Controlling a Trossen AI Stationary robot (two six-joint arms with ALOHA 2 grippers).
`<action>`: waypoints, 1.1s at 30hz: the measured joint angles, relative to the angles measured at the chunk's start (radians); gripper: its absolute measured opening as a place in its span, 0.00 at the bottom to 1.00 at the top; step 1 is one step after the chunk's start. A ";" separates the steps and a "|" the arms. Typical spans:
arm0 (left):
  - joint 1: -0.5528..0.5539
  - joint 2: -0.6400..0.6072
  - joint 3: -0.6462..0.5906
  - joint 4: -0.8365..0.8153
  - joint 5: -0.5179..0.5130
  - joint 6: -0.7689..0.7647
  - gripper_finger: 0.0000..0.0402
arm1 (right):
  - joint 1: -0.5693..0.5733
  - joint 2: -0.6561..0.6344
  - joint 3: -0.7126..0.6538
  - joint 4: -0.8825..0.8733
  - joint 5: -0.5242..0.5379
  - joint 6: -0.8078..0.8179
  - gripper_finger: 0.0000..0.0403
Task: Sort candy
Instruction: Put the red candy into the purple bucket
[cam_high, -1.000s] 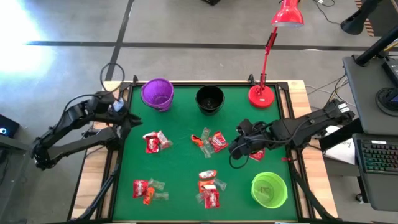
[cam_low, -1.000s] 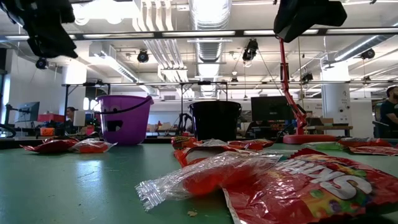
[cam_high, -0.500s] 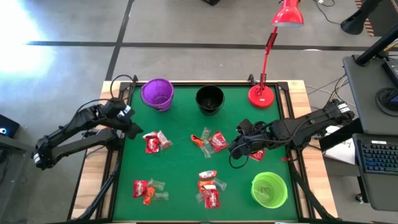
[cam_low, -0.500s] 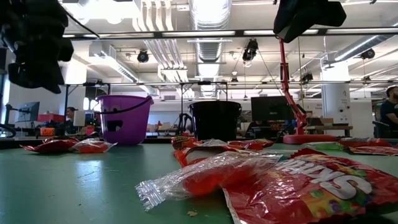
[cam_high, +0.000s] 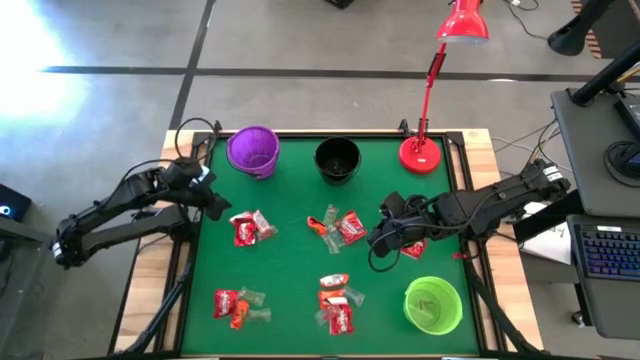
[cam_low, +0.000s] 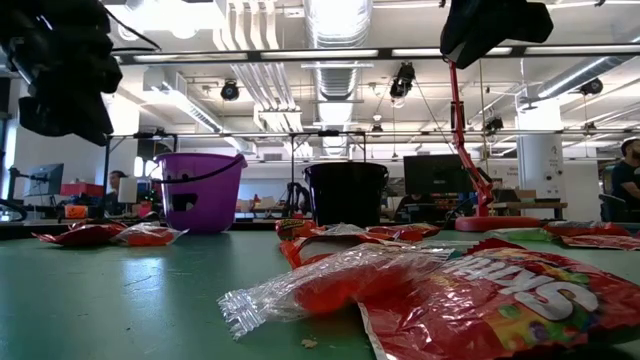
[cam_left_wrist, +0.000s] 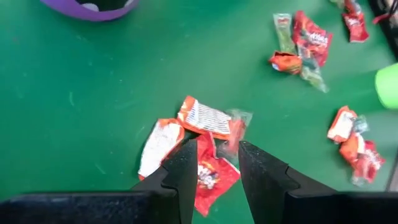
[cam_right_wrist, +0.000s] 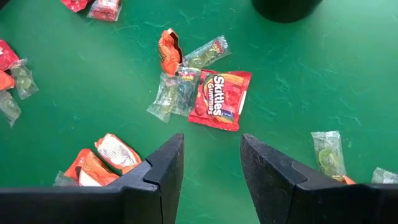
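Left hand (cam_left_wrist: 214, 165) parted, empty, over red candy (cam_left_wrist: 208, 174) left of centre; right hand (cam_right_wrist: 211, 163) parted, empty, centre-right.

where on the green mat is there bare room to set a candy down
Free: the left strip of the mat between the upper-left candy pile and the lower-left pile; also the patch between the lower-middle pile and the green cup. Crowded: the middle, where the centre pile lies beside the right end effector.
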 joint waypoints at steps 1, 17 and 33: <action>-0.011 0.001 -0.001 -0.001 0.000 -0.017 0.24 | 0.000 0.000 0.000 0.000 0.000 0.000 0.37; -0.386 0.121 -0.010 0.235 -0.018 -0.011 0.22 | 0.000 0.000 0.000 0.000 0.000 -0.002 0.37; -0.474 0.270 -0.010 0.238 -0.110 -0.042 0.31 | 0.000 0.000 -0.001 -0.001 0.001 -0.042 0.37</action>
